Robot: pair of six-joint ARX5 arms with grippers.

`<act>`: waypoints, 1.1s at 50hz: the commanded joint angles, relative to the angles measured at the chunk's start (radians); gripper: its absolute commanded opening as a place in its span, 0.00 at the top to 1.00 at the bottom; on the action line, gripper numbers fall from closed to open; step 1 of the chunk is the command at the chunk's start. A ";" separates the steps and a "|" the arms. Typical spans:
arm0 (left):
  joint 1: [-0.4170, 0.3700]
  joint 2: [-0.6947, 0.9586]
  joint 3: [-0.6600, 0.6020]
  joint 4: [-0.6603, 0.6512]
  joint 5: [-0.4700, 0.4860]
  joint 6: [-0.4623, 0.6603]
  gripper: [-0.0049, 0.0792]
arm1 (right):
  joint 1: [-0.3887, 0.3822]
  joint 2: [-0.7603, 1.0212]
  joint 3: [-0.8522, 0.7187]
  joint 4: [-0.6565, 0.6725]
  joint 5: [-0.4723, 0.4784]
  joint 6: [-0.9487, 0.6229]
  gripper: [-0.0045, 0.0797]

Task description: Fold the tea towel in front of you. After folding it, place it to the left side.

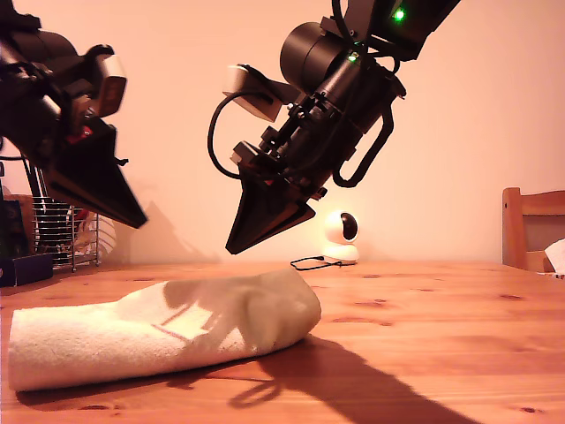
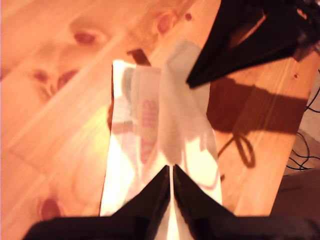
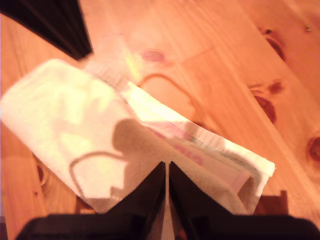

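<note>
The tea towel (image 1: 132,336) lies folded in a long thick strip on the wooden table (image 1: 424,336), toward the exterior view's left. It is cream-white terry with pinkish print (image 2: 147,112) and stacked edges at one end (image 3: 250,170). My first gripper (image 1: 139,221) (image 2: 171,172) hangs shut above the strip's end at the exterior view's left, with nothing in it. My second gripper (image 1: 234,247) (image 3: 166,167) is also shut and empty, a little above the towel's other end. Each wrist view shows the other gripper over the far end: the second gripper (image 2: 192,82) and the first gripper (image 3: 85,52).
A small white round camera (image 1: 342,234) with a black cable (image 1: 309,262) stands at the back of the table. A wire rack (image 1: 62,234) and a dark blue box (image 1: 18,265) sit at the exterior view's left. A wooden chair (image 1: 530,230) is at its right.
</note>
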 commanded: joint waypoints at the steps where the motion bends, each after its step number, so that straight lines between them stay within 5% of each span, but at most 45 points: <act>1: -0.018 0.059 -0.023 0.018 0.010 0.008 0.97 | -0.002 0.016 0.013 -0.001 -0.008 0.005 0.96; 21: -0.078 0.215 -0.024 0.072 -0.003 0.005 0.97 | -0.002 0.097 0.013 0.014 -0.008 0.009 0.96; 32: -0.078 0.261 -0.024 0.066 -0.103 0.005 0.97 | -0.002 0.157 0.013 0.018 0.001 0.008 0.96; 48: -0.078 0.264 -0.024 0.009 -0.177 -0.011 0.97 | 0.005 0.179 0.013 0.076 0.202 0.008 0.96; 55: -0.078 0.264 -0.024 -0.056 -0.179 -0.039 0.97 | 0.006 0.180 0.013 0.097 0.214 0.009 0.96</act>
